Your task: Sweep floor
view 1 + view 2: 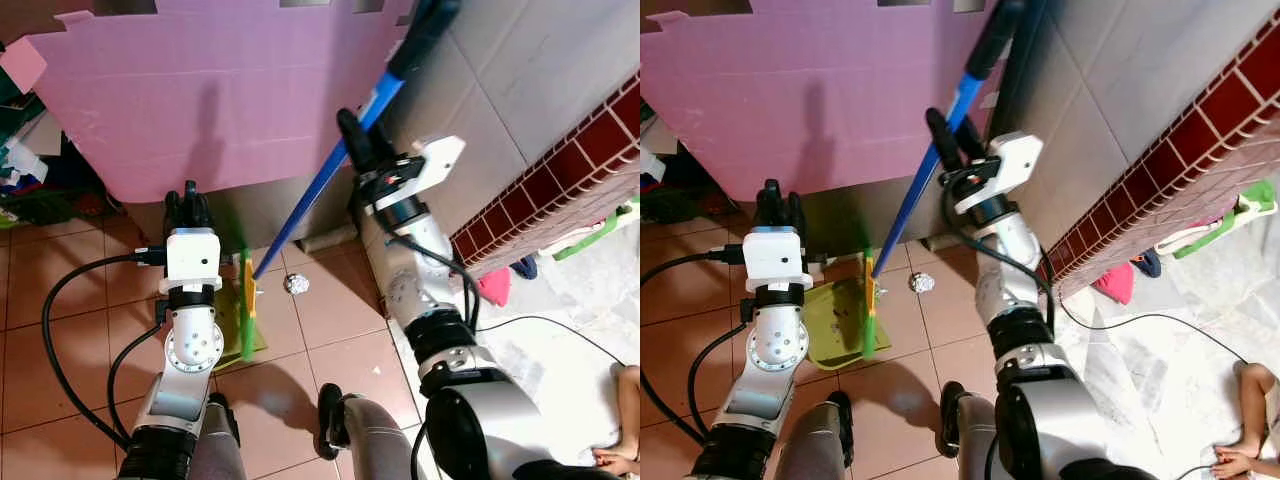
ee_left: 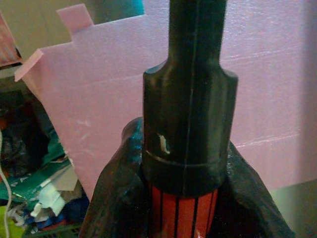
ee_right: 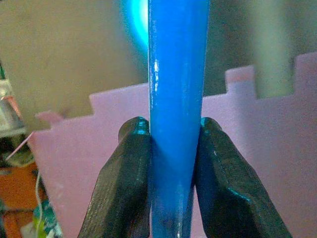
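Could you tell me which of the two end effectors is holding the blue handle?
The right end effector: its fingers clamp the blue handle. The left end effector grips a black and red handle instead.

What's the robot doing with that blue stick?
It is sweeping the floor. The right gripper is clamped on the blue broom handle, which slants down to the tiled floor. The left gripper holds the black and red handle of a green dustpan. A crumpled foil ball lies near the broom's foot.
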Robot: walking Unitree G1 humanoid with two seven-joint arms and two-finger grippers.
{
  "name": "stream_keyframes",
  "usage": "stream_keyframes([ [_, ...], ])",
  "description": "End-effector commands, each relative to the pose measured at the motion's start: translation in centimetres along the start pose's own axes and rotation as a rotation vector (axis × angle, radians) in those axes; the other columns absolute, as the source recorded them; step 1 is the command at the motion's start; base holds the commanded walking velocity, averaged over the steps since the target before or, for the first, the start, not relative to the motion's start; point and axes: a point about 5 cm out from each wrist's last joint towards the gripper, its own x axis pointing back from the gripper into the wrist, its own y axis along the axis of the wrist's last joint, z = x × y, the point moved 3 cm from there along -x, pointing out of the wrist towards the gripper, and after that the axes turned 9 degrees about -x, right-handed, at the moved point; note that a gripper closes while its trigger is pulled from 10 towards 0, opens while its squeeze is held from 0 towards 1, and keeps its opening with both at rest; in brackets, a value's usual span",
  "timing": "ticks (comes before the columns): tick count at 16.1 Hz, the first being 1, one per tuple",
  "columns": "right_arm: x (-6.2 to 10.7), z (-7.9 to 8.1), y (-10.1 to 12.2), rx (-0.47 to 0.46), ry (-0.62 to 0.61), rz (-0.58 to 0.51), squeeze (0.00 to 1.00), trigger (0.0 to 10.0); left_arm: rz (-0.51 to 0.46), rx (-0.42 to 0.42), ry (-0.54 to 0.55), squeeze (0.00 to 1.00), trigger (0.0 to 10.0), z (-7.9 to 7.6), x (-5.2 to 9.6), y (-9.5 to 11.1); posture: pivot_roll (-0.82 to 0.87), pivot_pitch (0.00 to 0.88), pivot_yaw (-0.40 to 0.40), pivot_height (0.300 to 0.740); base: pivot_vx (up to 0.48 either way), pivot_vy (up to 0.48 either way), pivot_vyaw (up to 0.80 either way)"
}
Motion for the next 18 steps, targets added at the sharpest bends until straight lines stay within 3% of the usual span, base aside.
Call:
stream_keyframes([
  [1, -1.0, 0.2, 1.5, -0.005, 0.029, -0.064, 0.00, 10.0, 0.071, -0.020, -0.043, 0.00, 10.0, -0.6, 1.1, -1.5, 0.00, 0.276, -0.109, 0.740, 0.000, 0.000, 0.00],
  [5, -1.9, 0.4, 2.8, -0.010, 0.087, -0.083, 0.00, 10.0, 0.081, -0.023, -0.057, 0.00, 10.0, -0.8, 1.3, -1.8, -0.02, 0.247, -0.106, 0.740, 0.000, 0.000, 0.00],
  [7, -1.4, 0.3, 3.1, 0.139, 0.153, -0.051, 0.00, 10.0, 0.083, -0.024, -0.060, 0.00, 10.0, -0.8, 1.3, -1.9, -0.02, 0.244, -0.109, 0.740, 0.000, 0.000, 0.00],
  [10, 0.0, -1.6, 2.3, 0.317, 0.090, 0.018, 0.00, 10.0, 0.078, -0.022, -0.059, 0.00, 10.0, -0.6, 1.5, -1.7, 0.00, 0.267, -0.108, 0.740, 0.000, 0.000, 0.00],
  [12, 0.1, -2.3, 2.2, 0.347, 0.051, 0.030, 0.00, 10.0, 0.077, -0.025, -0.063, 0.00, 10.0, -0.2, 1.9, -1.5, 0.02, 0.292, -0.102, 0.740, 0.000, 0.000, 0.00],
  [16, 0.0, -1.9, 1.2, 0.331, 0.047, 0.050, 0.00, 10.0, 0.083, -0.033, -0.070, 0.00, 10.0, 0.7, 3.0, -1.2, 0.08, 0.357, -0.085, 0.740, 0.000, 0.000, 0.00],
  [18, 0.7, -1.9, 0.2, 0.322, 0.011, 0.062, 0.00, 10.0, 0.084, -0.028, -0.077, 0.00, 10.0, 1.3, 3.7, -0.7, 0.11, 0.392, -0.077, 0.740, 0.000, 0.000, 0.00],
])
